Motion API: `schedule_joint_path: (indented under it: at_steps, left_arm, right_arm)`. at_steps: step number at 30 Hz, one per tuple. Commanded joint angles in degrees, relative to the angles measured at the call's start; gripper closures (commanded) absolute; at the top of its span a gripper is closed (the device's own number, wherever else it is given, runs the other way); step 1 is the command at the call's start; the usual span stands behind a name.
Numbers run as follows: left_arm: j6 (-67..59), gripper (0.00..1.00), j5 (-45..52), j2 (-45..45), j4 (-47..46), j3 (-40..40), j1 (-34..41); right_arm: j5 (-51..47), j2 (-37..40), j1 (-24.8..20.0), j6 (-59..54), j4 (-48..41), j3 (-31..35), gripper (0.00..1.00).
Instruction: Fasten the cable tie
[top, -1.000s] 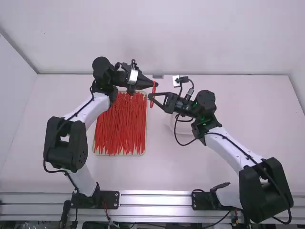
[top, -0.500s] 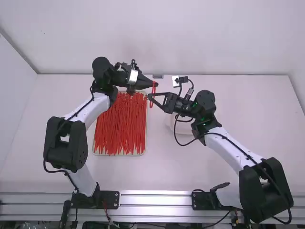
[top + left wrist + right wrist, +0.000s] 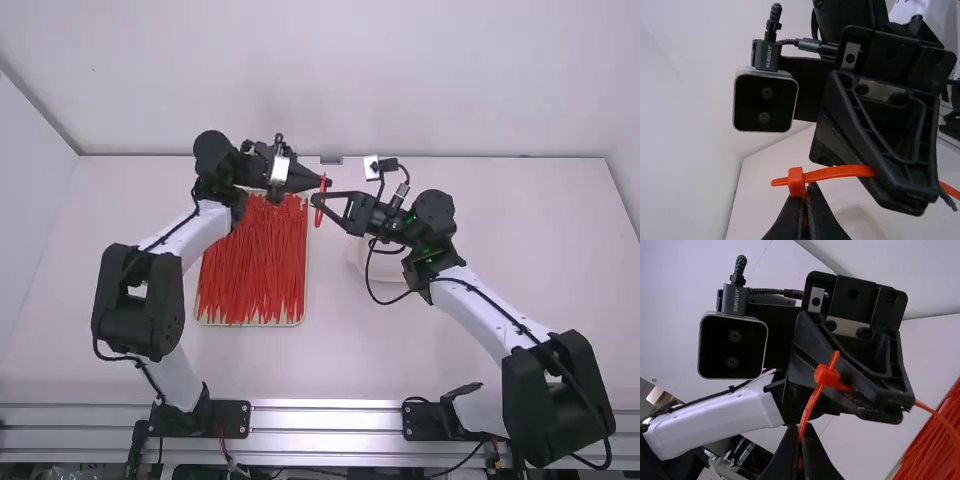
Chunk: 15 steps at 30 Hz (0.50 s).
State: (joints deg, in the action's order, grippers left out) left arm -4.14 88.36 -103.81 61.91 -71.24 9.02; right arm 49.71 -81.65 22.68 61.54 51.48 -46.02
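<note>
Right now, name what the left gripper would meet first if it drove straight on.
Holding the red cable tie, the left gripper would likely hit the right gripper close ahead; depth unclear.

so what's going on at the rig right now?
One red cable tie is held in the air near the far end of the tray of spare ties. The left gripper is shut on it at the head, the right gripper on the strap. Whether the tail is threaded is unclear.

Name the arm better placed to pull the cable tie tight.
Probably right: the right gripper is shut on the cable tie along its strap, while the left gripper pins it just beside the head.
</note>
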Motion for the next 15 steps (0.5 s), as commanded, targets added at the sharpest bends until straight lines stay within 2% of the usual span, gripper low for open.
schedule_joint_path:
  at_steps: [1, 6, 13, 15]
  left_arm:
    - [3.5, 0.99, 1.4, 0.3, 2.1, 0.5, 0.4]
    - [9.9, 0.99, 1.4, 0.3, 9.9, 1.3, 0.4]
    - [22.8, 0.99, 1.4, 0.3, 30.8, 5.8, 0.4]
    - [22.7, 0.99, 1.2, 0.3, 30.8, 6.5, 0.4]
  right_arm:
    - [-2.0, -0.1, -0.2, 0.4, 0.8, -1.7, 1.00]
    - [-1.8, -0.1, -1.1, 0.4, 0.7, -1.6, 1.00]
    - [-1.8, -0.1, -1.6, 0.6, 0.8, -1.7, 1.00]
    - [-1.8, -0.1, -1.6, 0.7, 0.9, -1.7, 1.00]
